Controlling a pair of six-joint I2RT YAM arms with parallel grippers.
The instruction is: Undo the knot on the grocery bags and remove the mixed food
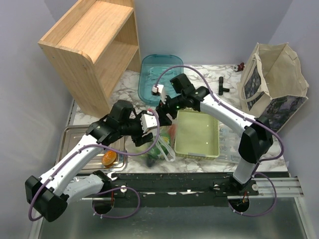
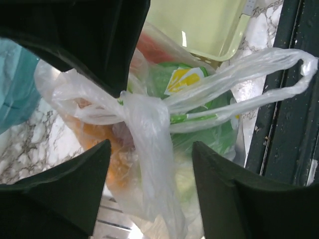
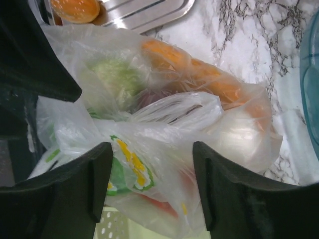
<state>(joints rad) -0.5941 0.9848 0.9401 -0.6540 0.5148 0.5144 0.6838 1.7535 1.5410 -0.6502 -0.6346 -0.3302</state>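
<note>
One knotted grocery bag (image 1: 160, 147) lies near the table's front edge, just left of the green basket (image 1: 198, 133). In the left wrist view its knot (image 2: 144, 108) sits mid-frame and a handle loop (image 2: 269, 74) trails right. Through the plastic show a green and yellow chips bag (image 2: 182, 79), orange-brown bread rolls (image 3: 199, 67), a pale green cabbage (image 3: 117, 74) and something red (image 3: 164, 204). My left gripper (image 2: 149, 191) is open, its fingers either side of the bag's twisted tail. My right gripper (image 3: 149, 191) is open over the bag from the far side. Both show in the top view, left gripper (image 1: 142, 132), right gripper (image 1: 167, 112).
A metal tray (image 1: 82, 144) at the left holds a bread roll (image 1: 109, 158), also seen in the right wrist view (image 3: 75, 9). A teal bin (image 1: 160, 74) and a wooden shelf (image 1: 94, 45) stand behind. A cloth tote bag (image 1: 274, 84) stands at the right.
</note>
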